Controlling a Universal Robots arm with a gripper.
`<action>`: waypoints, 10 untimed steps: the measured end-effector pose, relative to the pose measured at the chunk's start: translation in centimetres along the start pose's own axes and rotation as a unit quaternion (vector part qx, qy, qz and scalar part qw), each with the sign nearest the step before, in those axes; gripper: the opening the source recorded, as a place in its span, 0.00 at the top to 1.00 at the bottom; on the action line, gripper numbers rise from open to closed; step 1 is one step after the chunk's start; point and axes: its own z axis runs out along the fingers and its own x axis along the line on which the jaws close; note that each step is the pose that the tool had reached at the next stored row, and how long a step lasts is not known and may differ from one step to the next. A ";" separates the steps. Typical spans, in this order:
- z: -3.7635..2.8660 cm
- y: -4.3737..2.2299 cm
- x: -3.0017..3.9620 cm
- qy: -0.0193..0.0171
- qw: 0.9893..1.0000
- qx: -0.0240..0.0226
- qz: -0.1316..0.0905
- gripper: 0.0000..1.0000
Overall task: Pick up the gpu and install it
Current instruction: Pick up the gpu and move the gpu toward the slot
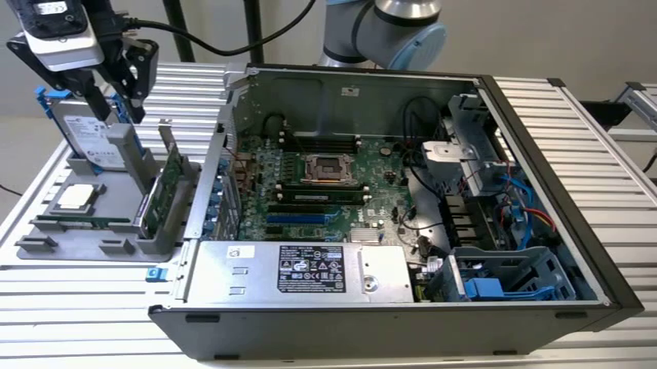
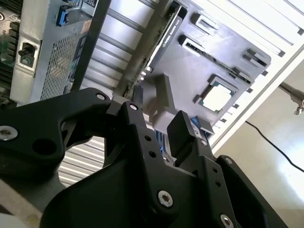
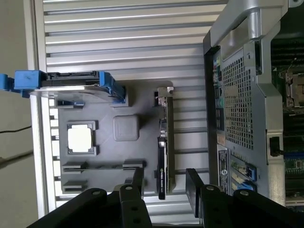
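Gpu on its long edge, upright in a slot of the grey tray. Its silver bracket is at the far end and its long axis runs alongside the rear wall of the open computer case. The tray sits on the slatted counter, at the exterior view's left of the case.

The gripper hangs well above the tray, touching nothing. Its fingers are spread and empty. In the first wrist view the card's thin top edge points into the gap between them. The opening seems set across the card's thickness, so the card lies below the fingers and the way to it looks to be straight down.

Room is tight on one side: the case wall stands just beside the card. On the other side, an upright grey post of the tray is near. Farther off are the flat processor chip and the hard drive, which stands on edge at the tray's far corner. Above the card's top edge nothing is in the way.
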 end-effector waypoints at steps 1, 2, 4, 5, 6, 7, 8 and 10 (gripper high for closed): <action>0.05 -0.03 -0.04 0.000 1.000 0.000 0.000 0.00; 0.10 -0.06 -0.07 0.000 1.000 0.000 0.000 0.00; 0.19 -0.14 -0.14 0.001 1.000 0.000 0.000 0.00; 0.23 -0.17 -0.17 0.001 1.000 0.000 0.000 0.00; 0.27 -0.20 -0.21 0.001 1.000 0.000 0.000 0.00; 0.32 -0.23 -0.24 0.001 1.000 0.000 0.000 0.00; 0.36 -0.26 -0.27 0.002 1.000 0.000 0.000 0.00; 0.45 -0.32 -0.32 0.002 1.000 0.000 0.000 0.00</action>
